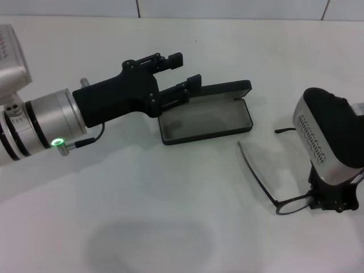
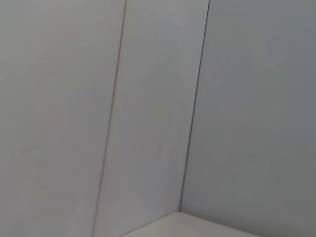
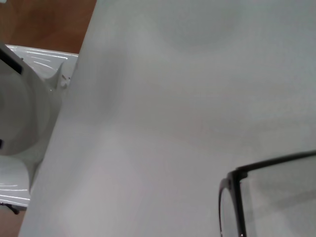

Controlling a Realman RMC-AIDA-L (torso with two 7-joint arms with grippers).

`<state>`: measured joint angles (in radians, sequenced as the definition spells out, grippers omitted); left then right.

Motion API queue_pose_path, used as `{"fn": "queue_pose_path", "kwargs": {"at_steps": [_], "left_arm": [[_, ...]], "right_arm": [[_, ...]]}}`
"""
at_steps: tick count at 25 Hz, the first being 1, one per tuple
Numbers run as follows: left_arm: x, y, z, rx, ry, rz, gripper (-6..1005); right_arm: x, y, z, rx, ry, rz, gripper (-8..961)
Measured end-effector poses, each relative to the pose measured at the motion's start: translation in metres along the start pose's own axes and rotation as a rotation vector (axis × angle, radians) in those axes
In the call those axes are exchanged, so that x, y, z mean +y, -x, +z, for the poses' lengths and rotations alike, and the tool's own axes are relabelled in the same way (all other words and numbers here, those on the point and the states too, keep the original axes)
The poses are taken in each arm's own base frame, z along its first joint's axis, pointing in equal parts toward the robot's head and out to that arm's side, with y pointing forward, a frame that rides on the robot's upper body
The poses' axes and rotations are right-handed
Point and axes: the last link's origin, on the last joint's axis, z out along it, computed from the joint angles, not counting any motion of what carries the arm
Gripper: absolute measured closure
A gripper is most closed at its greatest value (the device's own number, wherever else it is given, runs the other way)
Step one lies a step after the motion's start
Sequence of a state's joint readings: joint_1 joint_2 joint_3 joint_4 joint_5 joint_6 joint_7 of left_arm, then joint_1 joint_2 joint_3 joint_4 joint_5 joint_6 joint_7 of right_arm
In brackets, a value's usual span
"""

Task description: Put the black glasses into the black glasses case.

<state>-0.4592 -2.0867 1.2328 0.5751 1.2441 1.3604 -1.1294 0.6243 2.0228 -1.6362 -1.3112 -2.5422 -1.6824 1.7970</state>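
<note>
The black glasses case [image 1: 205, 120] lies open on the white table in the head view, grey lining up, lid [image 1: 224, 90] raised at the far side. My left gripper [image 1: 186, 69] is open in the air above the case's left end, touching nothing. The black glasses [image 1: 259, 177] lie to the right of the case, one temple arm pointing toward it. My right gripper [image 1: 333, 203] is down on the glasses' front frame, its fingers hidden under the wrist. The right wrist view shows one lens rim and temple [image 3: 240, 173] close up.
The white table [image 1: 142, 216] has open surface in front of the case. A tiled wall [image 2: 148, 98] stands behind the table. The right wrist view shows the table's edge, brown floor [image 3: 44, 19] and a white robot part [image 3: 19, 108] beyond it.
</note>
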Motion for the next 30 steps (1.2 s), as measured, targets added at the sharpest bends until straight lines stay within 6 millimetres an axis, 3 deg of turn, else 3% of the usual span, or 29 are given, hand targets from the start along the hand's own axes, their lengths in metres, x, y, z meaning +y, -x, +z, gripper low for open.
{"fn": "queue_pose_path", "kwargs": {"at_steps": [5,13,22,26,30], "left_arm": [[0.009,-0.007,-0.002,0.034,0.072,0.000,368],[0.021,-0.025,-0.018,0.084,0.229,0.052,366],[0.028,-0.038,-0.029,0.097,0.353,0.051,366],[0.028,-0.044,-0.025,0.104,0.387,0.063,366],[0.027,-0.051,-0.013,0.093,0.419,0.045,365]], "right_arm": [[0.004,-0.007,-0.010,-0.026,-0.001,0.038,854],[0.014,-0.013,-0.028,-0.154,-0.020,0.012,854],[0.035,-0.032,-0.049,-0.551,-0.188,-0.076,854],[0.036,-0.046,-0.047,-0.718,-0.297,-0.056,854],[0.023,-0.051,-0.037,-0.810,-0.433,-0.022,854]]}}
